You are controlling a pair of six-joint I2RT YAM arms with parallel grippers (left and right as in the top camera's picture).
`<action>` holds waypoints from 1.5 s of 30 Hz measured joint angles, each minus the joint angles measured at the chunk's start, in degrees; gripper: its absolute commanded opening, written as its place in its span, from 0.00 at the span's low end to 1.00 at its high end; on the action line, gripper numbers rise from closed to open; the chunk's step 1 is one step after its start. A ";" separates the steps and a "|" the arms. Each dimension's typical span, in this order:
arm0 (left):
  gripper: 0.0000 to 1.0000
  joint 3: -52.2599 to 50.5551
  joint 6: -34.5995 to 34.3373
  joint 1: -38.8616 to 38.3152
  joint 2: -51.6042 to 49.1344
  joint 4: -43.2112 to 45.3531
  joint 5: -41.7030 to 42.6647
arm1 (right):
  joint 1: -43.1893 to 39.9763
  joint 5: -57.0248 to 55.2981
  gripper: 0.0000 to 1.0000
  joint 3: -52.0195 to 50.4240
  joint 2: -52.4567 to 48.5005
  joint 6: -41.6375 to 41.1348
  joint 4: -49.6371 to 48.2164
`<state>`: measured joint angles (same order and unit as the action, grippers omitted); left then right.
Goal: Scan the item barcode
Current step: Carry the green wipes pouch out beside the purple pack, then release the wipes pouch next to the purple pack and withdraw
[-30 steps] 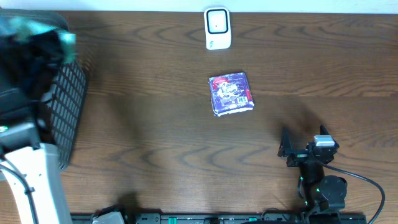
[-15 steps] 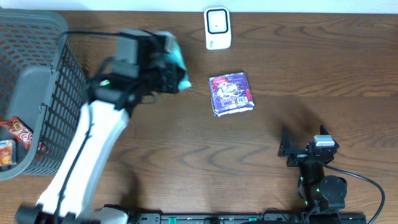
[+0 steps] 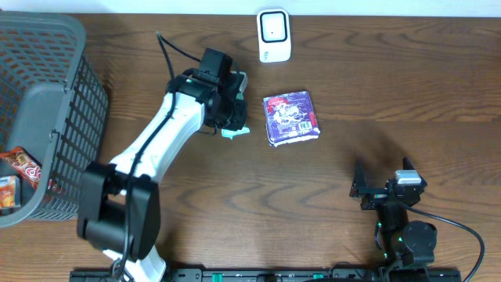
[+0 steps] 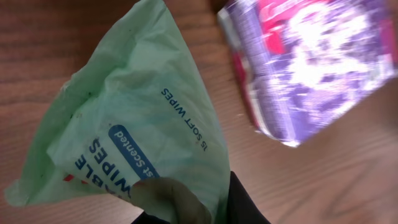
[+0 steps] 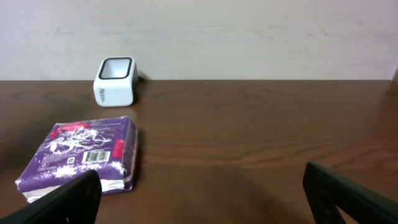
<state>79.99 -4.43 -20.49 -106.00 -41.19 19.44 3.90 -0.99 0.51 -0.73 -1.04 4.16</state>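
Note:
My left gripper (image 3: 232, 117) is shut on a pale green pack of wipes (image 4: 137, 124), holding it just left of a purple pack (image 3: 291, 117) that lies flat on the table. In the overhead view only teal edges of the wipes pack (image 3: 236, 131) show under the gripper. The purple pack (image 5: 81, 152) has a barcode (image 5: 95, 157) on its top face. At the table's far edge stands the white scanner (image 3: 273, 34). My right gripper (image 3: 381, 175) rests at the front right, open and holding nothing, its fingers wide apart in the right wrist view (image 5: 205, 199).
A grey mesh basket (image 3: 47, 94) fills the left side, with red snack packs (image 3: 19, 164) inside it. The scanner (image 5: 115, 81) is also in the right wrist view, behind the purple pack (image 4: 311, 62).
The left arm has swung from the basket at the left across to the middle, carrying the green wipes pack to just beside the purple pack. The right arm has not moved.

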 measured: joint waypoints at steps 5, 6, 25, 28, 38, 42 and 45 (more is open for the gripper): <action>0.07 0.00 0.02 -0.66 -3.69 0.11 -0.50 | 0.00 -0.02 0.99 0.00 0.00 0.00 0.00; 0.08 0.00 0.02 -0.92 -4.26 0.28 -0.52 | 0.00 -0.02 0.99 0.00 0.00 0.00 0.00; 0.08 0.00 0.22 -9.01 -11.45 13.07 -0.55 | 0.00 0.00 0.99 0.00 0.00 0.00 0.00; 0.07 0.00 0.20 -9.84 -11.45 15.72 -0.55 | 0.00 0.00 0.99 0.00 0.00 0.00 -0.02; 0.16 0.00 0.20 -11.72 -11.45 19.15 -0.52 | 0.00 -0.02 0.99 0.00 0.00 0.00 0.00; 0.48 0.00 0.13 -11.54 -11.45 19.19 -0.59 | 0.00 0.00 0.99 0.00 0.00 0.00 0.00; 0.58 0.00 0.28 -11.45 -11.45 19.19 -0.81 | -0.02 0.00 0.99 0.00 0.00 0.00 0.00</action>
<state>79.99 -4.14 -31.94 -117.45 -22.00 18.63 3.88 -0.99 0.51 -0.73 -1.04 4.16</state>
